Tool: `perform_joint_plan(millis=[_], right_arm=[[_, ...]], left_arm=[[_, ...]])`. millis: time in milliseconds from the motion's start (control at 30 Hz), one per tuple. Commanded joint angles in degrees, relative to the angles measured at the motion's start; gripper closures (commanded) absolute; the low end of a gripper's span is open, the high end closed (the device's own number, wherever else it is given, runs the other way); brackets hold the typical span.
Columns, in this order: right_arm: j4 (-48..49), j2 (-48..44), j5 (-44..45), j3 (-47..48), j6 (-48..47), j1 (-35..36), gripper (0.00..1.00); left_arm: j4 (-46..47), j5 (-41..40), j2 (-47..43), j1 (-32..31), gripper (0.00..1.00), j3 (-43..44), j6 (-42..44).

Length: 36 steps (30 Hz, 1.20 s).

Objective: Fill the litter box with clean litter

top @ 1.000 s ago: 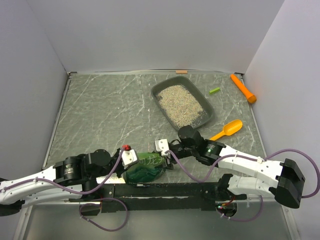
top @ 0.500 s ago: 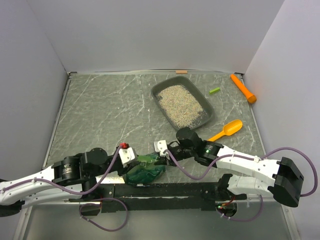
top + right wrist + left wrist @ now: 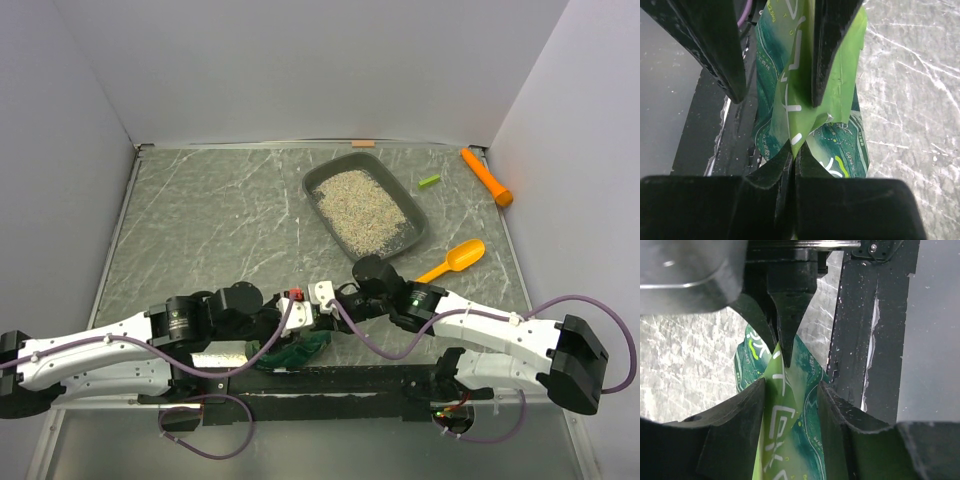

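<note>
The dark grey litter box (image 3: pixel 350 158) sits at the back right of the table, with pale clean litter (image 3: pixel 362 208) spread inside it. A crinkled green bag (image 3: pixel 290 350) stands at the near edge between the arms. My right gripper (image 3: pixel 325 305) (image 3: pixel 795 152) is shut on a pinched fold of the bag's top (image 3: pixel 810 100). My left gripper (image 3: pixel 305 320) (image 3: pixel 792 385) faces it, jaws apart, with the bag's upper flap (image 3: pixel 790 430) standing between its fingers (image 3: pixel 735 430). In the left wrist view the right gripper's closed fingertips (image 3: pixel 787 340) bite the flap.
An orange-yellow scoop (image 3: pixel 458 258) lies right of the litter box. An orange cylinder (image 3: pixel 486 177) and a small green piece (image 3: pixel 429 181) rest near the back right corner. A black rail (image 3: pixel 855 340) runs along the near table edge beside the bag.
The right gripper has closed on the bag's top. The left gripper has opened off the bag, and its arm has slid right towards the right gripper.
</note>
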Motion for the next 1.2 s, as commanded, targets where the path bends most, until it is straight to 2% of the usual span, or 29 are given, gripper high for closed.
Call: perform_joint_plan(millis=[0, 167, 533, 633, 667, 767, 900, 1000, 1167], right_arm=[[-0.8, -2.4, 0.5, 2.1, 0.0, 0.3, 1.0], [-1.5, -3.8, 1.0, 2.3, -0.1, 0.1, 1.0], [-5.3, -9.8, 1.6, 3.8, -0.3, -0.7, 1.0], [-6.4, -9.0, 1.4, 5.2, -0.2, -0.9, 1.0], [-7.0, -8.6, 1.3, 5.8, -0.2, -0.9, 1.0], [-6.7, -8.7, 1.7, 6.3, -0.4, -1.6, 1.0], [-5.3, -8.1, -0.5, 7.8, 0.2, -4.9, 1.0], [-4.7, -6.2, -2.5, 10.6, 1.0, -8.2, 1.0], [-5.1, -1.9, -4.4, 16.7, 1.8, -11.9, 1.0]], left_arm=[[1.6, 2.8, 0.7, 0.1, 0.5, 0.5, 2.0], [0.7, -0.8, 2.4, 0.1, 0.59, -0.7, 1.5], [1.6, -6.0, 3.5, 0.2, 0.59, -2.4, 0.4], [1.1, -7.9, 5.6, 0.2, 0.7, -1.5, 0.9], [1.0, -8.7, 6.3, 0.2, 0.82, -1.4, 1.2], [0.2, -10.3, 8.2, 0.2, 0.99, -0.6, 1.6], [0.7, -9.7, 10.0, 3.7, 0.99, 0.9, 3.3], [1.0, -8.2, 9.8, 9.6, 0.99, 4.4, 5.0], [0.9, -6.9, 9.8, 15.2, 0.99, 8.6, 9.3]])
